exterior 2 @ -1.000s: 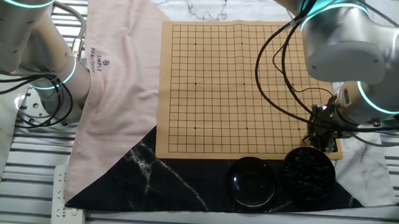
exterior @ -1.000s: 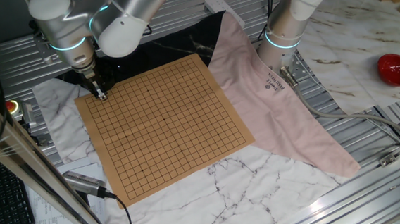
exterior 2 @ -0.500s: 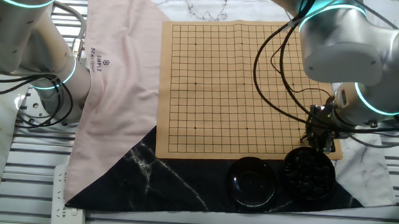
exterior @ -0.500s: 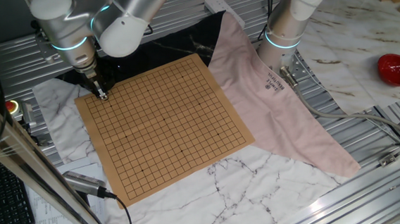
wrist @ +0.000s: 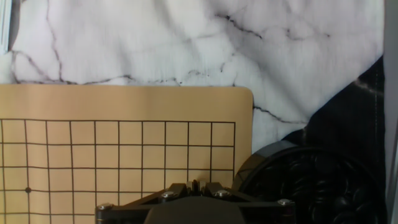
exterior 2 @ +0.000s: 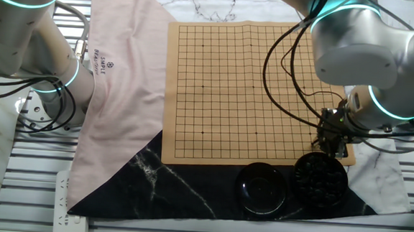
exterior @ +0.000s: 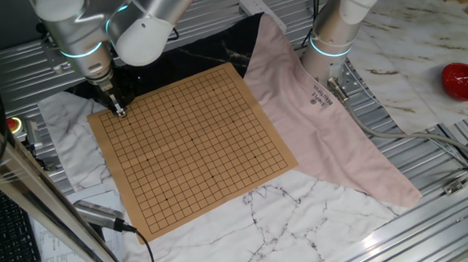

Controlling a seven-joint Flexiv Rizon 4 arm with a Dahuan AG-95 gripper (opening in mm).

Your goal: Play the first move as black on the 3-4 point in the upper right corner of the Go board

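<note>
Ribbed metal slats make up the desk (exterior: 433, 120) I work at, and over them lie a white marbled cloth (exterior: 311, 215), a pale pink cloth with small printed lettering (exterior: 318, 112) and a black marbled cloth (exterior 2: 181, 186). On top of these sits the flat tan Go board ruled with thin black grid lines (exterior: 192, 136), its surface bare of stones in all three views.

My fingers (exterior: 120, 111) point down at one corner of that board, the corner nearest the two round black bowls. In the other fixed view the fingers (exterior 2: 333, 144) stand over the board's edge, just beside the bowl filled with tiny glossy black stones (exterior 2: 320, 177); the second bowl, dark and round (exterior 2: 262, 187), sits next to it on the black cloth. Looking along my hand, I see the rounded board corner (wrist: 239, 96) ahead, the rim of the stone-filled bowl (wrist: 311, 180) to the right, and only the dark base of my fingers (wrist: 194, 185) at the bottom edge, the two tips drawn close together. Whether a black stone sits between them I cannot tell, since the tips are too small and mostly hidden; how tightly they are closed I cannot tell either.

The crossings near that corner, where the 3-4 point (wrist: 189, 168) lies, carry no stone.

A second silver arm (exterior: 340, 31) stands behind the pink cloth, and a glossy red bowl-like object (exterior: 465, 81) rests far off to the side.
</note>
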